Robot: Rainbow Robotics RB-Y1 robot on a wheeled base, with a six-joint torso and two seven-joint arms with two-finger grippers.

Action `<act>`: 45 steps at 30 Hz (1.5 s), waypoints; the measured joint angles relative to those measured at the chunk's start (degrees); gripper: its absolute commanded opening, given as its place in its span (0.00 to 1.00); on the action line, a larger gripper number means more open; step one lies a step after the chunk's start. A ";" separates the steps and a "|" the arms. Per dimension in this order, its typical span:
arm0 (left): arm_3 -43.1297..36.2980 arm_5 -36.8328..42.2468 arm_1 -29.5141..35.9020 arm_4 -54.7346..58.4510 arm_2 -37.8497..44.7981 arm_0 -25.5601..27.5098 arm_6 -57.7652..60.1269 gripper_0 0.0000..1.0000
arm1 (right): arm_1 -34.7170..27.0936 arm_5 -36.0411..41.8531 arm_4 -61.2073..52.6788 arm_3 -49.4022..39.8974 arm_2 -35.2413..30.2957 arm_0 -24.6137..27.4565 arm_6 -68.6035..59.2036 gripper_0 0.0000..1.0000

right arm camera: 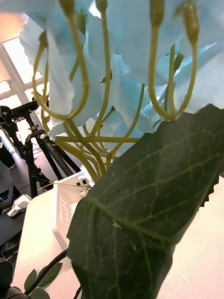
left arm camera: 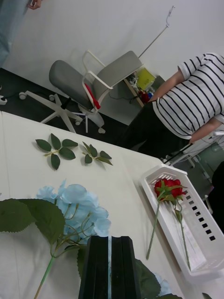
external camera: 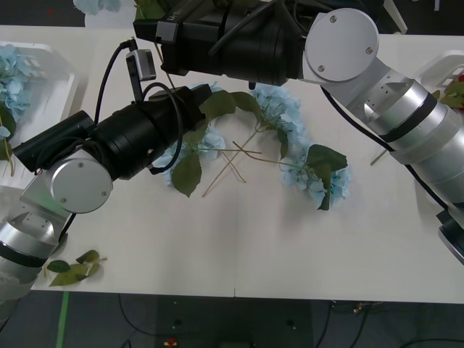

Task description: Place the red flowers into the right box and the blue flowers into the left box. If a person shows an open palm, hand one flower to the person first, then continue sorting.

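My right arm [external camera: 239, 43] reaches across the table toward the far left. It holds a blue flower [right arm camera: 116, 46] off the table, close before its wrist camera, with a big dark leaf [right arm camera: 154, 201] in front. The left box [external camera: 58, 65] holds blue flowers [external camera: 11, 80]. My left gripper [left arm camera: 110, 240] is shut with nothing seen in it, high over the blue flowers [external camera: 290, 116] lying mid-table. One blue head [left arm camera: 77, 210] lies just beyond its fingers. The right box [left arm camera: 154, 177] holds a red flower [left arm camera: 168, 187].
Loose leaf sprigs lie at the near left edge [external camera: 72, 268] and on the far side [left arm camera: 56, 147]. A person in a striped shirt [left arm camera: 196, 103] stands beyond the right box. An office chair [left arm camera: 88, 79] and a tripod [right arm camera: 32, 140] stand off the table.
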 measured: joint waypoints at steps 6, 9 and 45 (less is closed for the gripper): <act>0.01 -0.21 0.00 0.00 0.00 0.00 0.00 0.00 | 0.00 -0.05 0.01 0.00 0.00 -0.01 -1.22 0.00; 0.02 -0.22 0.10 0.00 0.00 0.00 0.00 0.00 | 0.00 -0.02 0.01 0.00 0.00 -0.02 -1.28 0.10; 20.78 48.31 33.18 -5.17 28.78 0.00 -0.02 0.00 | -12.40 15.22 -6.27 -1.28 -3.36 -3.69 -52.07 0.81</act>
